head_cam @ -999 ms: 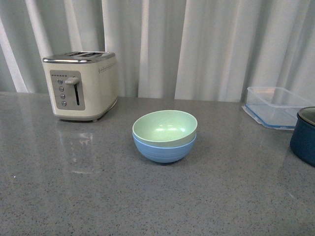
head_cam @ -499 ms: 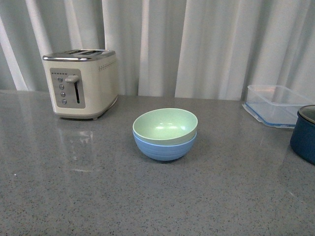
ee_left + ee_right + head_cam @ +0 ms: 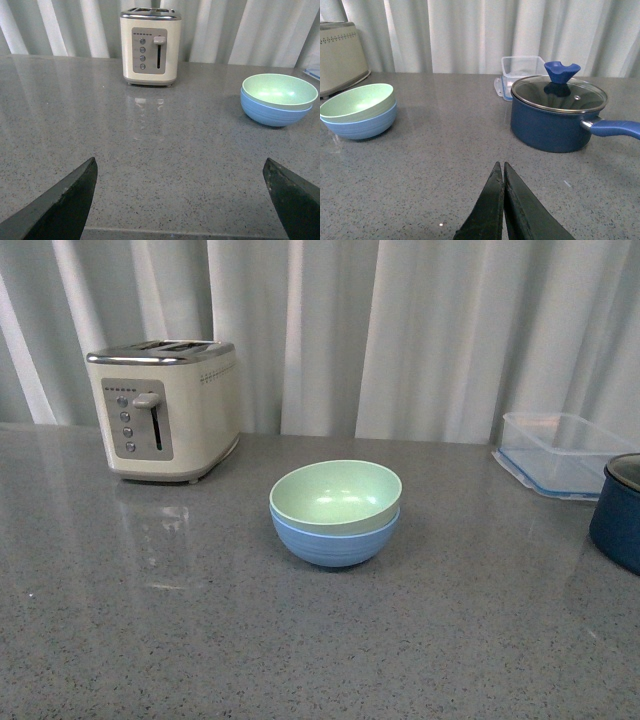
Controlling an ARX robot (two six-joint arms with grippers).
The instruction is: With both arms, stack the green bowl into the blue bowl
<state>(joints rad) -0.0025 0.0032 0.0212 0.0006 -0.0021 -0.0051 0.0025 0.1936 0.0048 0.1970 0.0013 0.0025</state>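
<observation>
The pale green bowl (image 3: pixel 335 494) sits nested inside the light blue bowl (image 3: pixel 333 543) in the middle of the grey counter. The pair also shows in the left wrist view, green bowl (image 3: pixel 280 91) in blue bowl (image 3: pixel 272 113), and in the right wrist view, green bowl (image 3: pixel 356 102) in blue bowl (image 3: pixel 362 126). No arm shows in the front view. My left gripper (image 3: pixel 180 167) is open and empty, low over bare counter, well away from the bowls. My right gripper (image 3: pixel 500 167) is shut and empty, also apart from the bowls.
A cream toaster (image 3: pixel 166 410) stands at the back left. A clear plastic container (image 3: pixel 560 453) and a dark navy pot (image 3: pixel 617 513) with a glass lid (image 3: pixel 559 93) and blue handle stand at the right. White curtains hang behind the counter (image 3: pixel 200 620).
The front view has shifted slightly since one second ago; the nested bowls have not moved since half a second ago.
</observation>
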